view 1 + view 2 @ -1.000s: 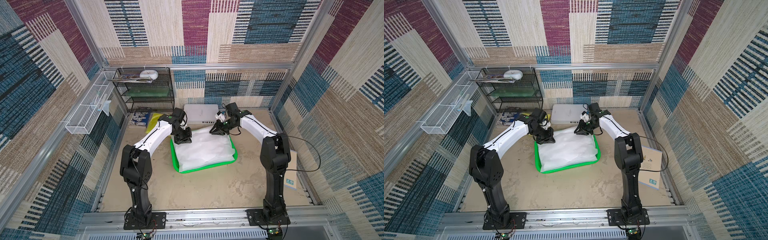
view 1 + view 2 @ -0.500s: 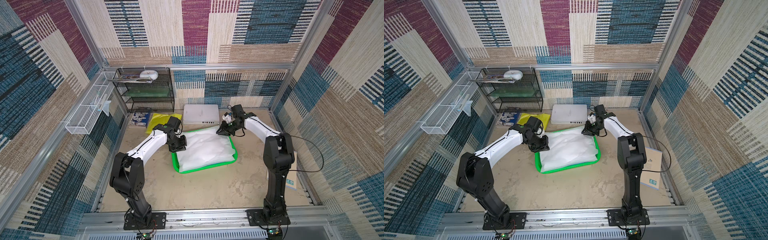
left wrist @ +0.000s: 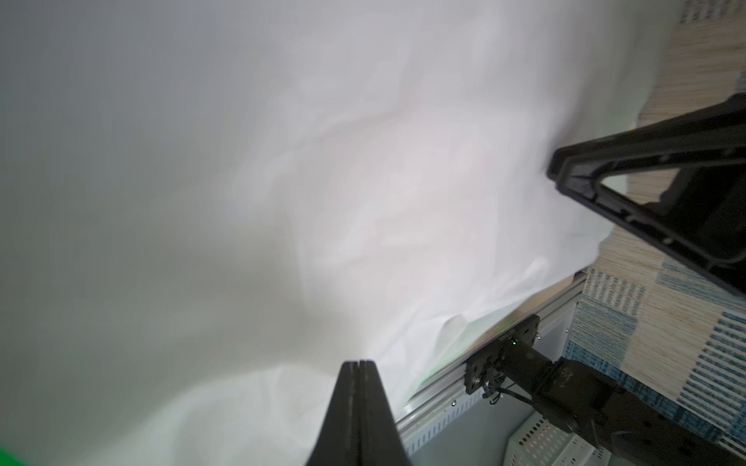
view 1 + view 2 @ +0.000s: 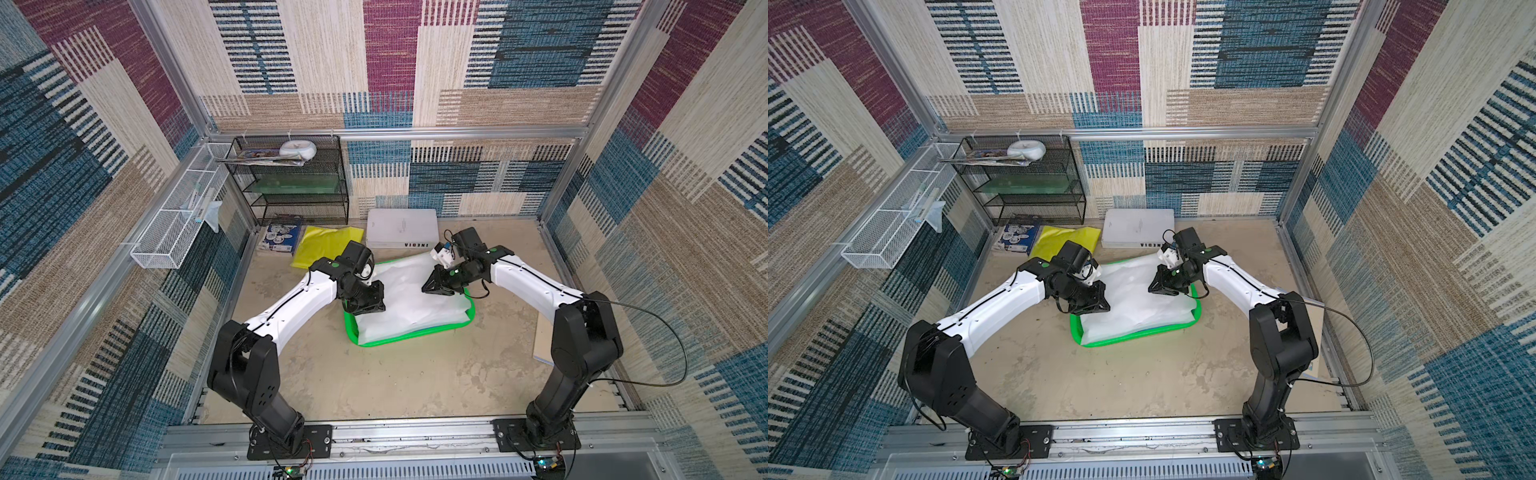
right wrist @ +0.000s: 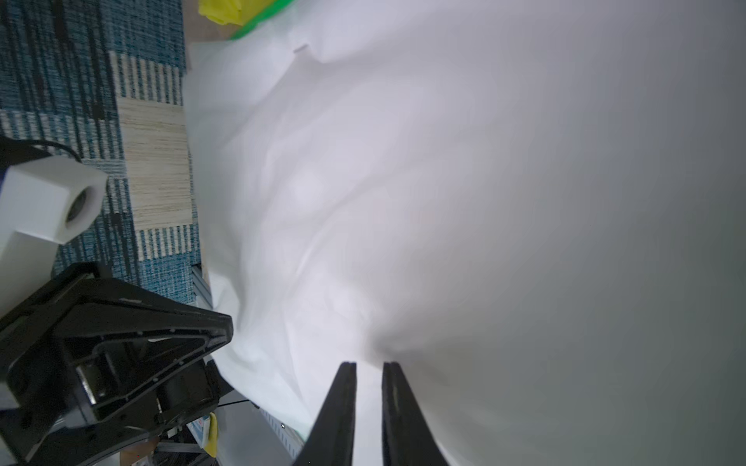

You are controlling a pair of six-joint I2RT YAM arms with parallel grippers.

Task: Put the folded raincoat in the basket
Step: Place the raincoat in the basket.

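The folded raincoat [image 4: 409, 299] [image 4: 1142, 303] is a white, crumpled bundle that fills the bright green basket [image 4: 399, 337] [image 4: 1133, 340] at mid-floor; its far edge spills over the rim. My left gripper [image 4: 380, 308] [image 4: 1105, 308] is shut and empty, low over the raincoat's left side. My right gripper [image 4: 424, 289] [image 4: 1150, 289] hovers over the far right part, its jaws a narrow gap apart. In the left wrist view the shut gripper [image 3: 357, 363] points across white raincoat [image 3: 363, 181]. In the right wrist view the gripper [image 5: 369, 364] shows only raincoat [image 5: 403, 181] behind its gap.
A white box [image 4: 402, 227] and a yellow sheet [image 4: 326, 245] lie just behind the basket. A black mesh rack [image 4: 295, 183] stands at the back left, with a booklet [image 4: 280, 237] at its foot. A white wire basket [image 4: 178, 220] hangs on the left wall. Paper [image 4: 542, 336] lies by the right wall.
My left gripper moved a little toward the front, staying over the raincoat's left side. My right gripper moved a little toward the front over the raincoat, its jaws narrowing.
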